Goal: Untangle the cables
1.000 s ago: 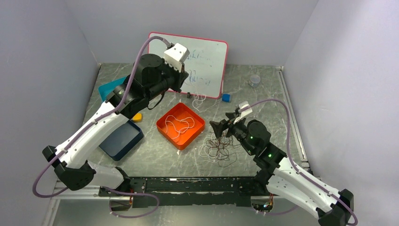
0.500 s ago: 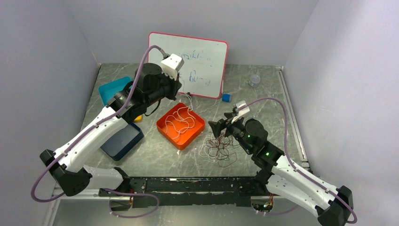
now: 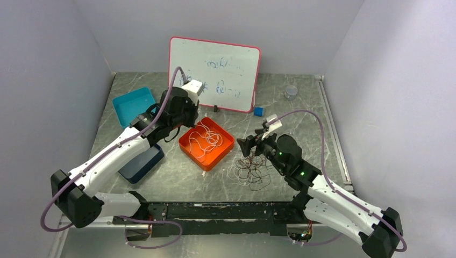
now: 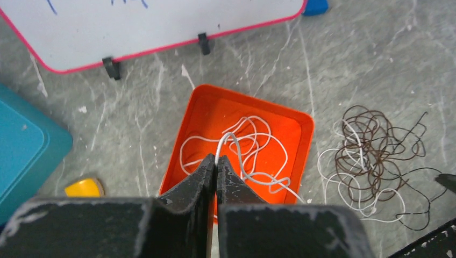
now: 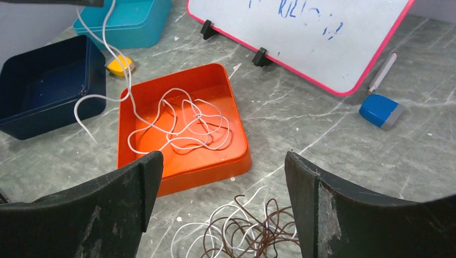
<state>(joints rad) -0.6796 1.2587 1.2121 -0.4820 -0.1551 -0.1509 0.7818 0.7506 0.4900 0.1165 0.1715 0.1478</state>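
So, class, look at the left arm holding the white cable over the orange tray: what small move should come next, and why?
Probably open the left gripper and let go. Its jaws are shut on the white cable, most of which already lies coiled in the orange tray below, apart from the brown and white tangle beside it.

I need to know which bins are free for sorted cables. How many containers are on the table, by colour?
Orange tray: 1
Teal box: 1
Dark blue box: 1
Total: 3
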